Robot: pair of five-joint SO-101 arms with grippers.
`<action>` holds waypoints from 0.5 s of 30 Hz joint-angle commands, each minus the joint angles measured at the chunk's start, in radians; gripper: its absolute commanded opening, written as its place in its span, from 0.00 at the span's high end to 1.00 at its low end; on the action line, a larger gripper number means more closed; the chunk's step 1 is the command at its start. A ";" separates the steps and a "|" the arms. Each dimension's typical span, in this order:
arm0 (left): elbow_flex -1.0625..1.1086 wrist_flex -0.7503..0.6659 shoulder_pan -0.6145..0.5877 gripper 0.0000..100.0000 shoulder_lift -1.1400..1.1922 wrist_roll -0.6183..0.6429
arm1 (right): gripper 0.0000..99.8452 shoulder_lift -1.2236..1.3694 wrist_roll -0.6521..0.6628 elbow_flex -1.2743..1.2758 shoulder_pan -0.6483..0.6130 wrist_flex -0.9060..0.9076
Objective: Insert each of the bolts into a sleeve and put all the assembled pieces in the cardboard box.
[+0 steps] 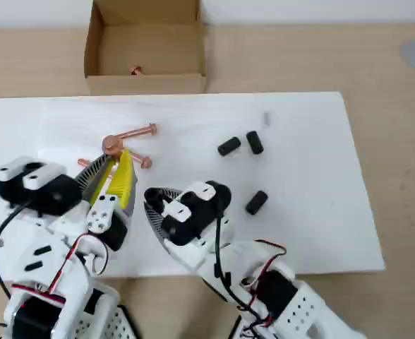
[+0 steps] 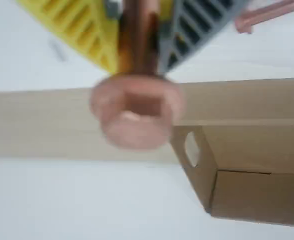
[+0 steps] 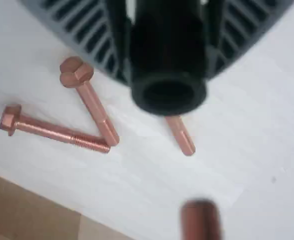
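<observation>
A copper-coloured flanged metal bolt [image 2: 137, 112] is clamped between the yellow and grey ribbed fingers of the left gripper [image 1: 114, 161]. Its hexagonal head stands clear of the fingertips and its shank runs back between them. A short black cylindrical sleeve [image 3: 169, 92] is gripped in the dark grey fingers of the right gripper [image 3: 168, 55], with its open bore facing outward past the tips.

In the high view the 2 grippers are seen over the flat white board [image 1: 313, 233], the right one just beside the left and slightly nearer the arm bases. The bolt's long axis is pointed toward the brown cardboard box [image 1: 94, 53], while the sleeve's bore is turned toward the board in front of the left gripper. The 2 axes are therefore judged to cross rather than line up.

The mating is judged to turn on this: the bolt's thread end (hidden between the fingers) must be brought in line with the bore, so some re-orientation is likely needed.

3 loose bolts [image 3: 87, 97] are seen lying on the board beyond the sleeve. 3 spare sleeves [image 1: 229, 147] lie well apart to the right, and 1 copper piece [image 1: 135, 70] is already inside the box.
</observation>
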 commanded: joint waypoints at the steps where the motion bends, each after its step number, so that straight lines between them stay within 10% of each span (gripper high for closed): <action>1: -0.060 -0.018 0.020 0.99 -0.002 0.057 | 0.99 -0.025 0.006 -0.005 -0.012 -0.029; 15: 0.052 -0.028 0.098 0.99 -0.005 0.101 | 0.99 -0.025 0.006 0.016 -0.005 -0.114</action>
